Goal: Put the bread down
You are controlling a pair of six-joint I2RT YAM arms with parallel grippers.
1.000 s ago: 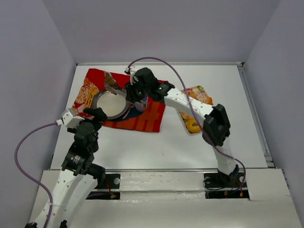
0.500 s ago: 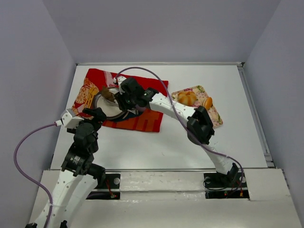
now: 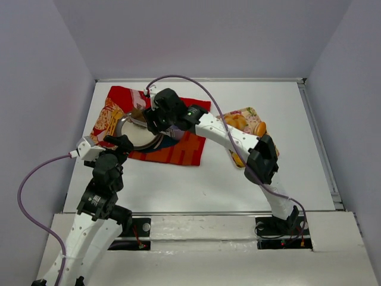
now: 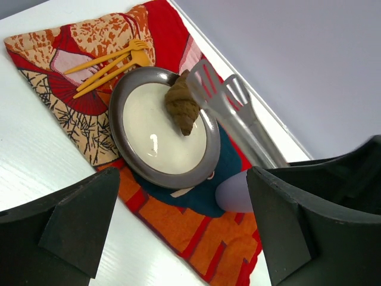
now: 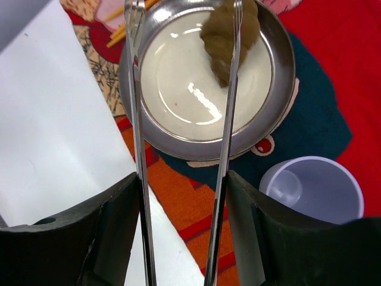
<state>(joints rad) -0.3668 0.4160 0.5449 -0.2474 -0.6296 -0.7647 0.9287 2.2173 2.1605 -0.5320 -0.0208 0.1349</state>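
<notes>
The bread (image 5: 229,36) is found lying on the plate (image 4: 116,116), up against the far rim rather than at the centre, with its long axis running roughly from the rim in towards the middle. The right gripper (image 5: 181,179) is clamped on a pair of tongs (image 5: 228,119), whose arms are sprung well apart. In the right wrist view one arm crosses over the bread and the other is set wide of it, above the bare plate. Whether that nearer arm touches the crust cannot be told.

The bread therefore lies straight ahead of the right gripper, at the tong tips, and nearly in line with them. The placing is judged as good as done. What is called for next is a clean lift back along that line, so the bread is not dragged. The cup (image 5: 312,190) stands just beside the plate on the cloth (image 5: 321,89) and should be cleared.

The left gripper (image 4: 183,179) is held wide apart and empty above the table (image 4: 36,149), further from the bread.
</notes>
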